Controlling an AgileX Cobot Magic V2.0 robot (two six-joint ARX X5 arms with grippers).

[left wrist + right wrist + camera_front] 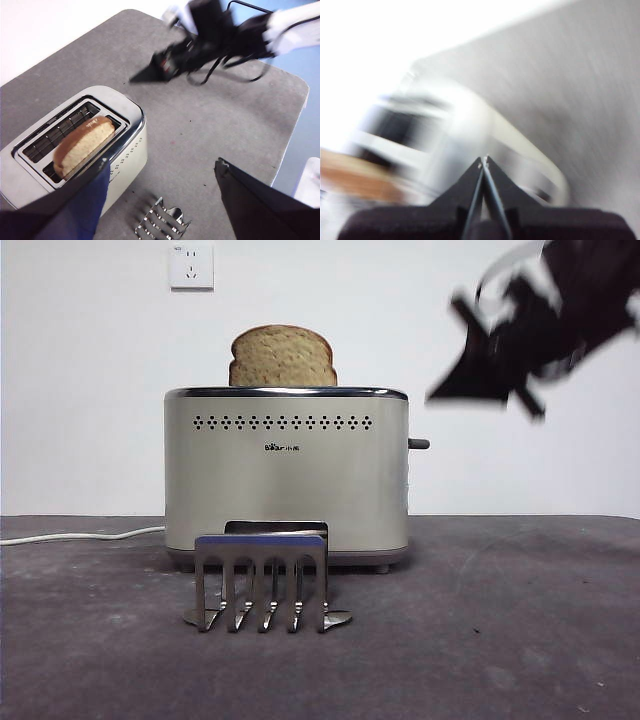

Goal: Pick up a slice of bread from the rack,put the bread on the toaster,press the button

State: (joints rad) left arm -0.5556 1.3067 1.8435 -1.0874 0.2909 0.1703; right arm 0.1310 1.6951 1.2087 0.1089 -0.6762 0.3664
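Observation:
The slice of bread [282,357] stands upright in a slot of the toaster [286,480], its domed top sticking out above the chrome rim. The rack [262,580] stands in front of the toaster with nothing in it. My right gripper [445,392] hangs blurred in the air up and to the right of the toaster, jaws shut with nothing between them [484,160]. My left gripper [161,165] is high above the table, open and holding nothing, over the bread [82,145], toaster [125,150] and rack [162,222]. The right gripper [137,79] shows there too.
A small dark lever [418,444] juts from the toaster's right side. A white cable [80,536] runs off to the left along the table's back edge. A wall socket [191,266] sits high on the white wall. The dark grey table [500,640] spreads around the rack.

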